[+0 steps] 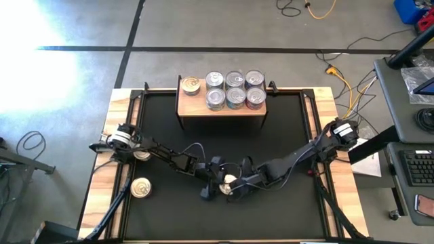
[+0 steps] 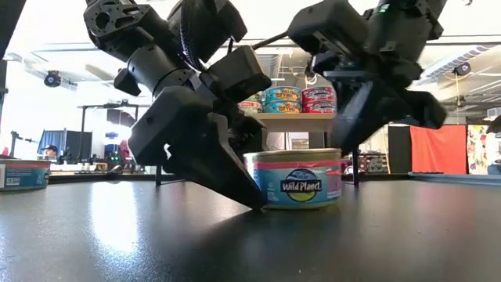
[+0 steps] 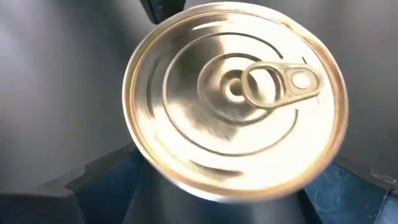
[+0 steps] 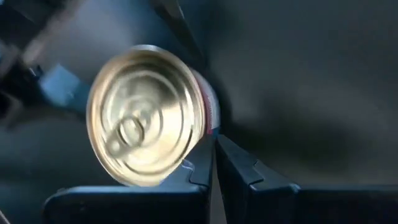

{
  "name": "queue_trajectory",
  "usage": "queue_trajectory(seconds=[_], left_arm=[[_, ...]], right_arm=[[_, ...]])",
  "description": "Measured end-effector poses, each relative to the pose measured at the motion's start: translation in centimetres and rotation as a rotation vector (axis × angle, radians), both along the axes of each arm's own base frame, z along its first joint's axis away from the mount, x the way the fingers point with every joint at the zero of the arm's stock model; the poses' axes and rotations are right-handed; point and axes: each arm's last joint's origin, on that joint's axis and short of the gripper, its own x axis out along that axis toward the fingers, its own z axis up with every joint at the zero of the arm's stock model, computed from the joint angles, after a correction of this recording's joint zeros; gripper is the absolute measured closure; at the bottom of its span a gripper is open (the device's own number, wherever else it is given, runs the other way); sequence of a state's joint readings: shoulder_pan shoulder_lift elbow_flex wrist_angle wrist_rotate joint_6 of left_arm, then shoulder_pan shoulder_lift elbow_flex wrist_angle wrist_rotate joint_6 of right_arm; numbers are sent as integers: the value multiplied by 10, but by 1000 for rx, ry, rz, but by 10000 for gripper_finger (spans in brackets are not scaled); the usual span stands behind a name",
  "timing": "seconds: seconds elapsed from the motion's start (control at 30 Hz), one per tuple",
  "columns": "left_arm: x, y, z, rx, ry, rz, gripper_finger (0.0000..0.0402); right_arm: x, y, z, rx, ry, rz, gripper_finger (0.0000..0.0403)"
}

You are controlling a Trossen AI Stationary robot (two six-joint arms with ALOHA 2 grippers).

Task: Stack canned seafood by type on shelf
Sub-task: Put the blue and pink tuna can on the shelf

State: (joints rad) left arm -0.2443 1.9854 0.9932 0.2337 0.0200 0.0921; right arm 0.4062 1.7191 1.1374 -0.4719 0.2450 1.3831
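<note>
A short tin (image 1: 230, 181) with a gold pull-tab lid (image 3: 236, 99) and a pink and teal label (image 2: 293, 180) stands upright on the black table top, near the middle. My left gripper (image 1: 215, 181) slants down at its left side, open, one finger (image 3: 99, 183) on each side of the tin. My right gripper (image 1: 240, 184) comes from the right, shut, its tips (image 4: 212, 146) by the tin's wall. The light-wood shelf (image 1: 220, 114) at the far edge carries several silver-lidded tins (image 1: 234, 89) and one gold-lidded tin (image 1: 190, 85). My left gripper: one finger (image 2: 239, 188) reaches the table at the tin's lower left edge (image 2: 252, 196); whether it touches the tin I cannot tell, and the other finger is hidden. My right gripper: its shut fingertips (image 4: 208, 149) are clear of the tin's side wall (image 4: 210, 115), slanting down from the table's right. The tin stands flat on the table.
One loose tin (image 1: 141, 188) lies on the table's left side and another (image 1: 142, 155) shows partly under my left arm. The low view shows a tin (image 2: 23, 174) at the left. Both arms cross the table's near half. Cables and a desk lie beyond the table.
</note>
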Motion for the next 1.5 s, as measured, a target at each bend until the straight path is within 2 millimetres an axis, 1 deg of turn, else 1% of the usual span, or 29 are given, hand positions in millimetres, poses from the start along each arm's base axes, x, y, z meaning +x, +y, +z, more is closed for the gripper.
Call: queue_trajectory(seconds=[0.1, 0.27, 0.4, 0.5, 0.57, 0.67, 0.8, 0.9, 0.97, 1.07, 1.2, 1.33, 1.43, 1.5], left_arm=[[0, -4, -1, -64, 2, 49, 10], [1, -9, -1, -120, -9, 100, 10], [1, -11, -4, -127, -9, 120, 10], [1, -12, -5, -117, -13, 135, 10], [1, -12, -5, -121, -13, 138, 10], [1, -13, -5, -126, -13, 142, 10], [0, -18, -4, -117, -16, 88, 10], [0, -24, -4, -91, -50, 37, 10], [0, -25, -3, -69, -77, 25, 10], [4, -24, 1, -32, -128, 13, 10], [4, -24, 2, -12, -134, 4, 10], [5, -23, 2, -19, -133, 31, 10], [5, -23, 2, -36, -129, 30, 13], [6, -25, 0, -44, -126, 17, 20]], right_arm=[[2, 0, 1, -3, -27, 0, 390], [1, 2, 1, 6, -15, 24, 390], [-8, 9, -2, 78, 86, 88, 390], [-17, 17, -4, 108, 146, 56, 390], [-19, 23, -6, 130, 142, 27, 390], [-20, 33, -13, 147, 146, 1, 390], [-13, 41, -27, 163, 116, 12, 390], [3, 39, -35, 173, 36, 41, 390], [12, 35, -41, 177, 1, 73, 390], [19, 27, -45, 184, 0, 80, 390], [17, 21, -42, 153, 27, 93, 390], [12, 18, -34, 122, 33, 118, 390], [9, 19, -26, 146, 38, 152, 390], [4, 21, -24, 179, 84, 204, 390]])
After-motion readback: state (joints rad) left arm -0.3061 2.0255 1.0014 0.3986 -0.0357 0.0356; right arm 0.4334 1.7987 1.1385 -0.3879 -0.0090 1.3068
